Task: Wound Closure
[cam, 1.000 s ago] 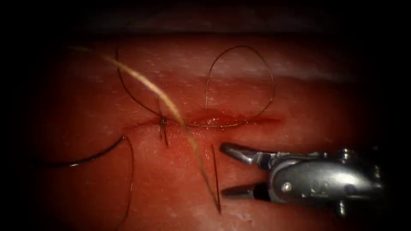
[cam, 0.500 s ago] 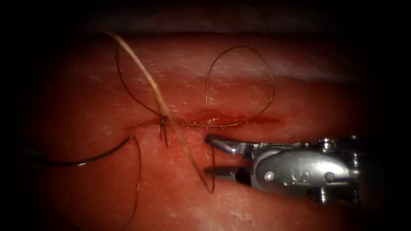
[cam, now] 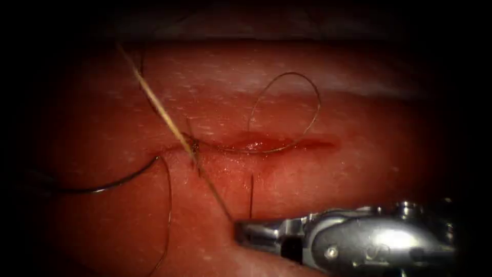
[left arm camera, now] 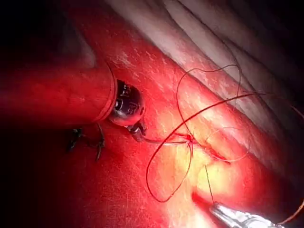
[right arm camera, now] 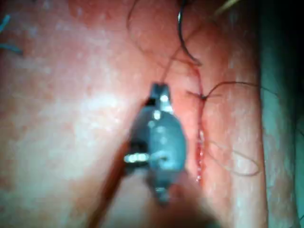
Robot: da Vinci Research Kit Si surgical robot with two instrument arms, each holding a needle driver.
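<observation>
The right pincer (cam: 241, 232), spread a second ago, is now clenched on the thread (cam: 205, 177) below the cut (cam: 256, 143). The loop has been drawn smaller toward the knot (cam: 193, 146). The needle (cam: 110, 187) is held in the left pincer's (left arm camera: 137, 133) jaws, at left

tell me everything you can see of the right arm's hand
The right hand is bright, polished metal: two slim jaws on a rounded wrist block with a small screw, entering from the right. It lies nearly level, low over the tissue, below the cut. Its jaws are shut on the thread, whose pale strand runs taut up and left from the tip. It holds no needle; the curved needle is held by the left pincer, far to its left.
</observation>
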